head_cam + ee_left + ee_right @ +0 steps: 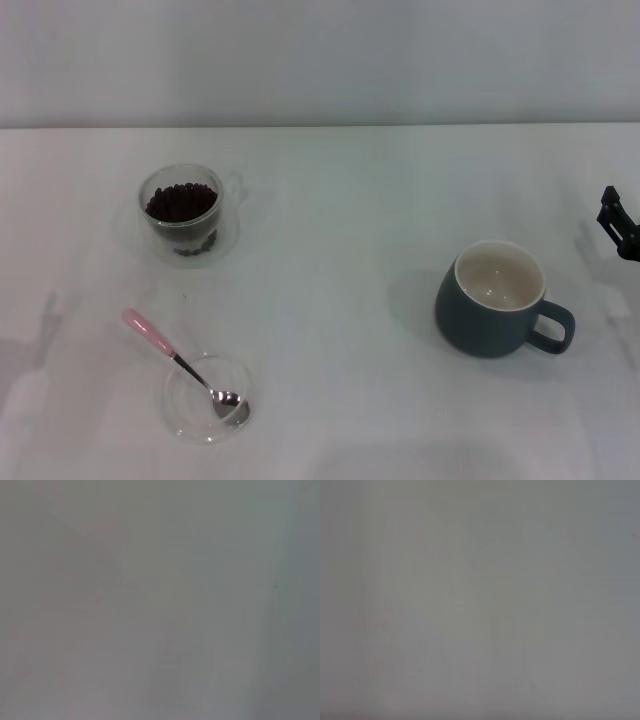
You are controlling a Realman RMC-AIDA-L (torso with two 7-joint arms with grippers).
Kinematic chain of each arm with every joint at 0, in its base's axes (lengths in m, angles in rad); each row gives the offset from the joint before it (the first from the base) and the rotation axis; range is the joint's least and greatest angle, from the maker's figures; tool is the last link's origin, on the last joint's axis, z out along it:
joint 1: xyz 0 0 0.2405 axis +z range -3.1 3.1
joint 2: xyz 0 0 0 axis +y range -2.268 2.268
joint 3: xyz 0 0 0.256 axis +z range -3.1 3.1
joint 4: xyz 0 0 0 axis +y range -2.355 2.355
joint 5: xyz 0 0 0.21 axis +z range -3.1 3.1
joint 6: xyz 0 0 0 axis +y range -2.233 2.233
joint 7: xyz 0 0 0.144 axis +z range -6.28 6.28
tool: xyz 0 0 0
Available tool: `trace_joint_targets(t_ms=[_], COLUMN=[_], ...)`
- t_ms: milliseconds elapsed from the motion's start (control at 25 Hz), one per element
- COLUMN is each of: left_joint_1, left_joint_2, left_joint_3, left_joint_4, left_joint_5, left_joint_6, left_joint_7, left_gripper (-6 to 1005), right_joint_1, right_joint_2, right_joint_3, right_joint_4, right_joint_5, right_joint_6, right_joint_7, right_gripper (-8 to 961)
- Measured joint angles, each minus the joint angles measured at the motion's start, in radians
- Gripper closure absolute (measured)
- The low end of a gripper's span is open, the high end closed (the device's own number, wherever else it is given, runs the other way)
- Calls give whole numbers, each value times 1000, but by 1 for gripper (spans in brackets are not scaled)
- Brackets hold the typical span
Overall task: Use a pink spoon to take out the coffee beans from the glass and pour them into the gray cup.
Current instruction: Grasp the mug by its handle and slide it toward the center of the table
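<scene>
**Tabletop inventory: three vessels, one spoon, one gripper at the margin**

Item 1. A small clear glass cup (188, 213) with a clear side handle and wide base is placed at the far left of the white table (340, 220). It is partly filled with dark brown coffee beans (181, 202).

Item 2. A squat blue-grey ceramic mug (497, 298) with a cream-white inside is set on the right half, its loop handle turned to the right. No beans are seen inside it.

Item 3. A flat shallow clear round dish (206, 399) is located near the front edge, nearer than the glass cup. The shiny metal bowl of a small teaspoon with a pale pink handle (184, 364) rests in it; the handle is laid over the rim and points away to the left.

Item 4. A dark part of the right gripper (619, 224) is seen at the right edge, beside and apart from the mug; whether its fingers are open cannot be told. The left gripper is out of sight.

A wide bare stretch of table is left between glass cup and mug. Only blank grey is given by both wrist views.
</scene>
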Motion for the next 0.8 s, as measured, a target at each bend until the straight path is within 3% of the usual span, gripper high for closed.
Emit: trace_joint_targets(t_ms=[480, 800], left_joint_1=[-1, -17], left_joint_2=[1, 1], left_joint_3=[0, -4], left_joint_4=[1, 8], left_joint_5=[2, 2], left_joint_6=[0, 4], left_joint_7=[0, 0], left_gripper=[167, 167], right_joint_1=[-14, -82], right_joint_2=[-2, -6], right_joint_3=[-5, -83], right_joint_4=[-2, 43], right_joint_5=[-5, -9], right_joint_6=[-2, -131], right_joint_7=[92, 128], right_gripper=[101, 102])
